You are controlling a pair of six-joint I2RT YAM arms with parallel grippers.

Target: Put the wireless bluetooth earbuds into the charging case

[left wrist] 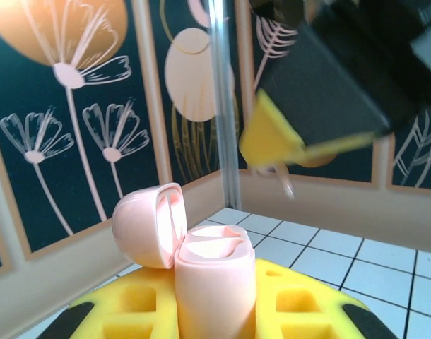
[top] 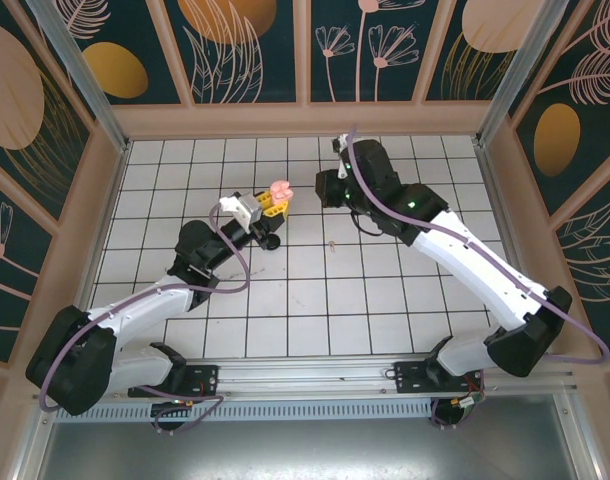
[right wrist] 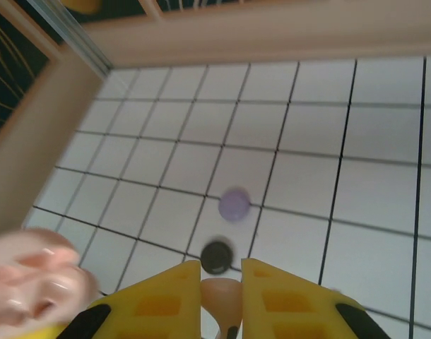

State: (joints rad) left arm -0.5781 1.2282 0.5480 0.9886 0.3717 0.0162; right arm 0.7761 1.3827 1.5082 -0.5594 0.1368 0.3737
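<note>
Here the left gripper (top: pixel 265 208) clamps a pale pink charging case (left wrist: pixel 215 282) upright. The right gripper (right wrist: pixel 221 274) pinches a pink earbud (right wrist: pixel 220 300), stem downward.

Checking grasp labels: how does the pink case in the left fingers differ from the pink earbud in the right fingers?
Size: the pink case is bulky and rises well above the left fingers; the pink earbud is a small piece nearly sunk between the right fingers. State: the pink case stands upright with its lid hinged open; the pink earbud shows no opening part. Both are pale pink and clamped between yellow fingers.
</note>
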